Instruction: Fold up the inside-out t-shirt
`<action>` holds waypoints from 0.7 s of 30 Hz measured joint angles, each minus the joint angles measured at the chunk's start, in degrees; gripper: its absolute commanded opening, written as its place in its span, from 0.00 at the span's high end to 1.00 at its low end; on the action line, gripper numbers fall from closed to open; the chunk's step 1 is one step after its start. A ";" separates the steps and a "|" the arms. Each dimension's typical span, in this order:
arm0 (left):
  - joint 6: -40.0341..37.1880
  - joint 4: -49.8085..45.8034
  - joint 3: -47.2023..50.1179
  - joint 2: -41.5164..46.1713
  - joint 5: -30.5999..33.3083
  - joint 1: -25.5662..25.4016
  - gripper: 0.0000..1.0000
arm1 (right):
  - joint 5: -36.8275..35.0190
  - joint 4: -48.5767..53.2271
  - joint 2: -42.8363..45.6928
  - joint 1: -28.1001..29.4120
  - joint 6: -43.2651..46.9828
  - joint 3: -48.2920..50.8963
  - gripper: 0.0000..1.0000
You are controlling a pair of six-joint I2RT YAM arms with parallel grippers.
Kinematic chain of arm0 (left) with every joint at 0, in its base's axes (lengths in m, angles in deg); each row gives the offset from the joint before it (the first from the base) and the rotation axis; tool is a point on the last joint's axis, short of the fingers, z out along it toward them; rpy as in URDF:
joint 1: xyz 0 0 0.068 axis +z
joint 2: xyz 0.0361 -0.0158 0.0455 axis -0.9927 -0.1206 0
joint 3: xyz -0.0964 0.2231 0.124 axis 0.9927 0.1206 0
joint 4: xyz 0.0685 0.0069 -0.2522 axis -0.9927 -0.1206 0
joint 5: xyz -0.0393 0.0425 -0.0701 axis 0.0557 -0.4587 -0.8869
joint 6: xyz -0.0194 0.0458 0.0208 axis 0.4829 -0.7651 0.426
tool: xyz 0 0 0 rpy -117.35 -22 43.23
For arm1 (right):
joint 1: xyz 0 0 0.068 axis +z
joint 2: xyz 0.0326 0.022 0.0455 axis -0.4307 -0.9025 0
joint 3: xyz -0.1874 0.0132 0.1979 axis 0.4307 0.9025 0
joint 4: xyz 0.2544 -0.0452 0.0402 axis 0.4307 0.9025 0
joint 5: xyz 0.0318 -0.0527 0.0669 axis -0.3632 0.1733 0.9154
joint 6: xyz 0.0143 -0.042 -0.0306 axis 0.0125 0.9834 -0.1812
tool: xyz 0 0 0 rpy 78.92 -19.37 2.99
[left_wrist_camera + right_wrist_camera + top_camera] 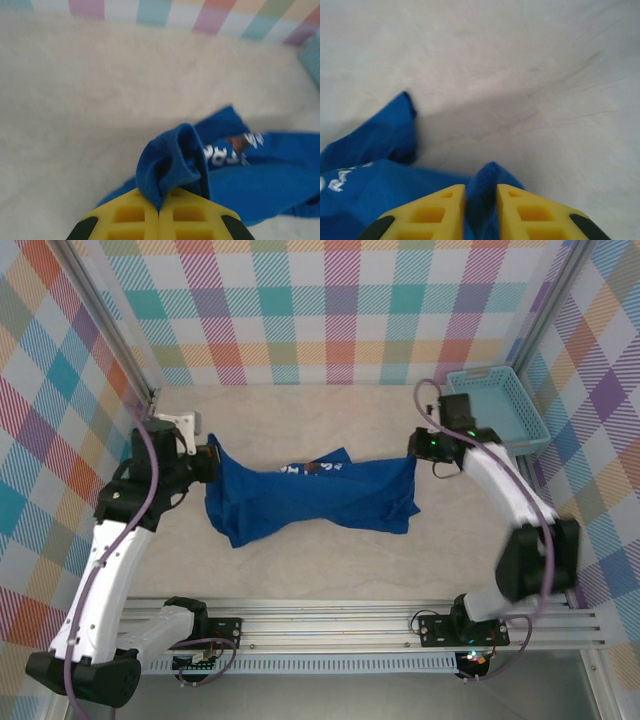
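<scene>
Royal-blue soft cloth t-shirt (310,498): bunched band across mid-table, white print creased and unreadable. Left gripper (159,202): pressed together, pinching the shirt's left end. Right gripper (481,195): slightly parted, cloth fold between; hold unclear. Beige table (300,410): bare beyond the shirt. Light-blue plastic lattice basket (480,374): far-right corner, apart.

The royal-blue t-shirt (310,498) lies crumpled across the middle of the pale table (300,575), drawn out sideways into a long band that is narrower at its middle and fuller at both ends. Its left end is gathered into a raised, rolled fold, and its upper right corner is pulled up to a point. White lettering (217,155) shows along the far edge near the middle, where a loose flap of cloth sticks up.
</scene>
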State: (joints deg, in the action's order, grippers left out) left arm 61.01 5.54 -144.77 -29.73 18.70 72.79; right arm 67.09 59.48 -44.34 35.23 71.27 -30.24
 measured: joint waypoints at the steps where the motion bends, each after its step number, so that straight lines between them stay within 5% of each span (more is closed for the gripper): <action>1: 0.24 0.02 1.01 -0.76 -0.70 0.00 1.00 | 0.61 -0.90 -4.20 0.00 -0.39 -1.14 0.57; 3: 0.87 0.02 2.27 -1.97 -2.14 0.00 1.00 | 1.51 -1.90 -9.16 0.11 -0.22 -0.24 0.42; 7: 1.31 0.61 2.47 -1.79 -3.76 0.00 1.00 | 0.15 -0.22 -2.19 2.03 -0.66 9.11 0.41; 12: 1.49 1.97 2.47 -1.51 -5.20 0.00 1.00 | -0.81 1.09 10.40 9.29 -4.00 18.34 0.41; 21: 1.46 3.17 2.56 -1.51 -6.95 0.00 1.00 | -5.77 -0.28 2.43 10.08 -8.13 20.00 0.55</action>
State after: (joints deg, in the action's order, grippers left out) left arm 62.47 8.71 -142.21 -31.24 11.75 72.79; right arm 61.32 59.19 -41.91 45.30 63.14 -10.24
